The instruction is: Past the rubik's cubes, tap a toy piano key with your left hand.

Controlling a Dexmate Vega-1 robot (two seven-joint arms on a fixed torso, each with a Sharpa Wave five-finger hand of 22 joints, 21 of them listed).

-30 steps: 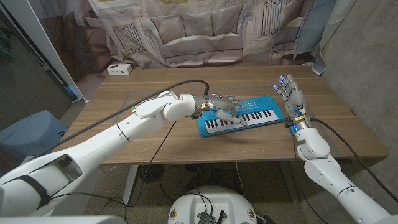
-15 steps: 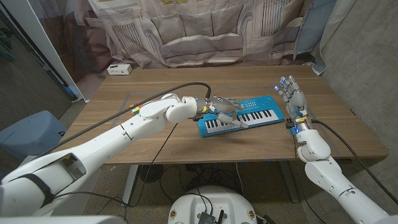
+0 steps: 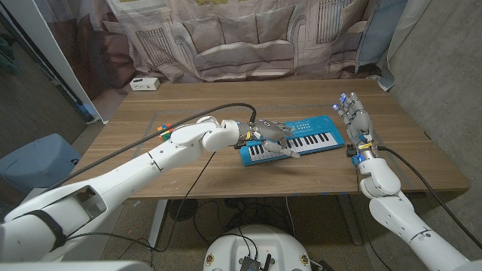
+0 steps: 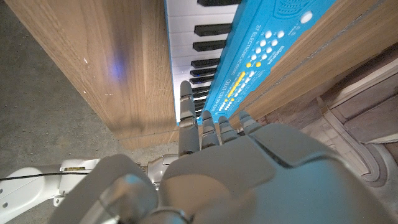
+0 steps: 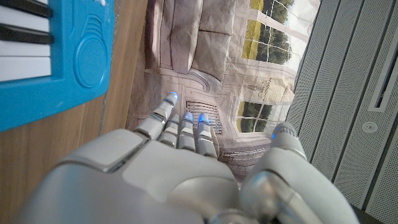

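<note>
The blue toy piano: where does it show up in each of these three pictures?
Head view: the toy piano lies mid-table, with the left hand over its left end.
Left wrist view: the toy piano runs from the top edge down to the left hand.
Right wrist view: one end of the toy piano sits in the top left corner, beyond the right hand.
Shared landmark: the black and white keys.

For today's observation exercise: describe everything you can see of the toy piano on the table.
The toy piano is a small blue keyboard, plastic by its look, with white and black keys, rows of small buttons and a round speaker grille at one end. It lies flat on the wooden table, slightly askew. The left hand reaches over its left end, one finger extended over the white keys.
</note>
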